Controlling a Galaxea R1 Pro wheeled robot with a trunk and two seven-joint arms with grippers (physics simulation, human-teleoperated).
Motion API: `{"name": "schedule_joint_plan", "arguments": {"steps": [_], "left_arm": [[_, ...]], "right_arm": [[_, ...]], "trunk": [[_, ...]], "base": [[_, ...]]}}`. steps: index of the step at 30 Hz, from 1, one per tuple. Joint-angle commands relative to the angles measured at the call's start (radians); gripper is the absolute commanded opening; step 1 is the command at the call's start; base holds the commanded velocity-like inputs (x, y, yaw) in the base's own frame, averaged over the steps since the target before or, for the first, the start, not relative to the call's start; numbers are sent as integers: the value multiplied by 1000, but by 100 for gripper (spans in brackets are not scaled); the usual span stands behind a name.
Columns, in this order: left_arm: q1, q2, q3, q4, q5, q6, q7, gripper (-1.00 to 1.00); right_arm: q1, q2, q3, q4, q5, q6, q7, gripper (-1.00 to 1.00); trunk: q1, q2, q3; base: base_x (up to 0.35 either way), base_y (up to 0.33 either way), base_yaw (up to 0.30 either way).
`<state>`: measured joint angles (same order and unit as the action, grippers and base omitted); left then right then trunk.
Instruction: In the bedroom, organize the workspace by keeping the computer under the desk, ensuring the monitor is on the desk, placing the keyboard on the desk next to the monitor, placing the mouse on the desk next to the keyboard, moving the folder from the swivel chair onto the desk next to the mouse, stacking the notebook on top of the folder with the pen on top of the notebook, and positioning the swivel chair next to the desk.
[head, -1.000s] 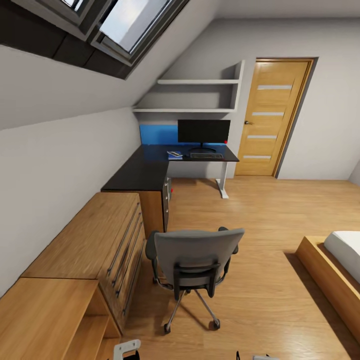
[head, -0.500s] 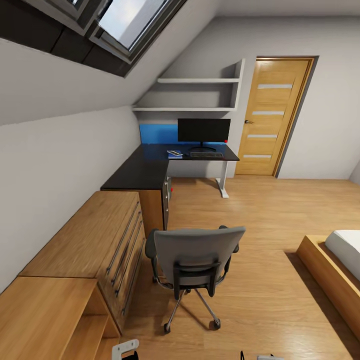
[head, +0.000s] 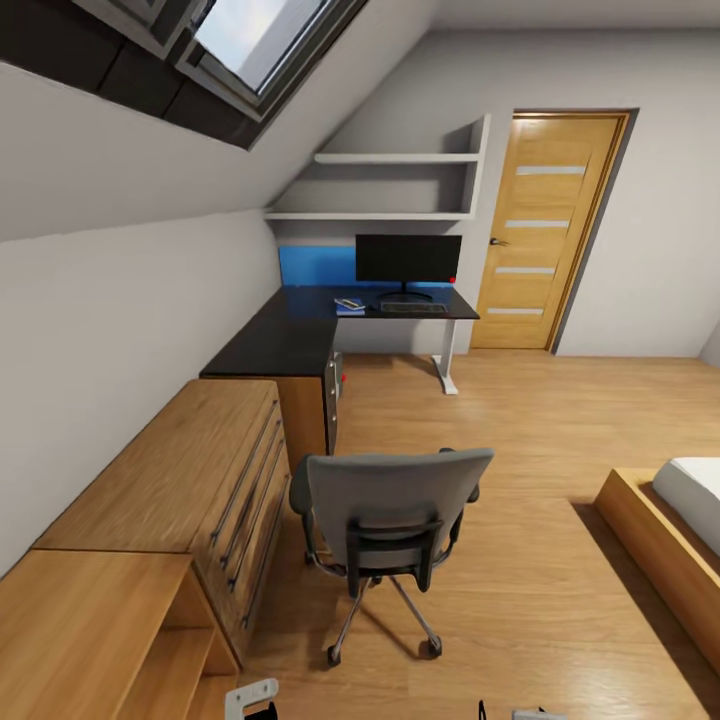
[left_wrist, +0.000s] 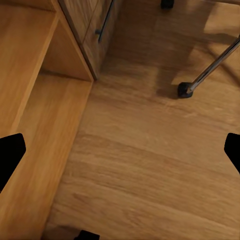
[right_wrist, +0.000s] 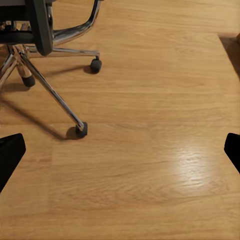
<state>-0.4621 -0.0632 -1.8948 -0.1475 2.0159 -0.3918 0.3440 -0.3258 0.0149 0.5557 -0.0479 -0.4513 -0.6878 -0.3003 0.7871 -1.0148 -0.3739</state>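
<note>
The grey swivel chair (head: 390, 515) stands on the floor with its back to me, well short of the black L-shaped desk (head: 285, 345). The monitor (head: 408, 259) is on the desk's far wing, and the keyboard (head: 412, 308) lies in front of it. Left of the keyboard lies the blue folder (head: 349, 308) with a small thing on it, too far to name. A grey case with a red light, the computer (head: 337, 392), sits under the desk. Mouse and pen are too small to tell. My left gripper (left_wrist: 120, 155) and right gripper (right_wrist: 120, 155) hang open over the floor.
A low light-wood drawer unit (head: 190, 480) and an open shelf (head: 100, 630) line the left wall. A bed frame (head: 660, 540) stands at the right. A wooden door (head: 540, 230) is beside the desk. The chair's castors (right_wrist: 81, 130) are on the floor, well below and ahead of my right gripper.
The whole head view has drifted slightly, so the camera moved. Nothing in the room has shifted.
</note>
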Motion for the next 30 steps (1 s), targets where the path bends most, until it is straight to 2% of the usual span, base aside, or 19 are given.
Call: {"name": "schedule_joint_plan", "arguments": {"steps": [1,20,22,24,25,30], "left_arm": [[-1,0,-9,-3,5,-4,7,100],[-1,-5,-9,-4,8,10,1,100],[-1,-5,-8,-4,7,31,0,100],[-1,-5,-8,-4,6,100,-1,100],[-1,-4,-6,-3,4,157,-2,100],[-1,-6,-7,-4,2,177,-2,100]], "right_arm": [[-1,0,9,0,-4,-1,-6,100],[-1,0,9,1,-1,5,-5,100],[-1,-1,9,1,-1,5,-5,100],[-1,-2,8,1,-2,5,-5,100],[-1,-4,8,0,-2,5,-5,100],[-1,0,10,2,0,6,-5,100]], "trunk": [[4,-8,-4],[77,-141,-64],[85,-155,-70],[92,-169,-76],[96,-176,-80],[115,-211,-95]], "base": [[0,0,0],[0,0,0],[0,0,0],[0,0,0],[0,0,0],[0,0,0]]}}
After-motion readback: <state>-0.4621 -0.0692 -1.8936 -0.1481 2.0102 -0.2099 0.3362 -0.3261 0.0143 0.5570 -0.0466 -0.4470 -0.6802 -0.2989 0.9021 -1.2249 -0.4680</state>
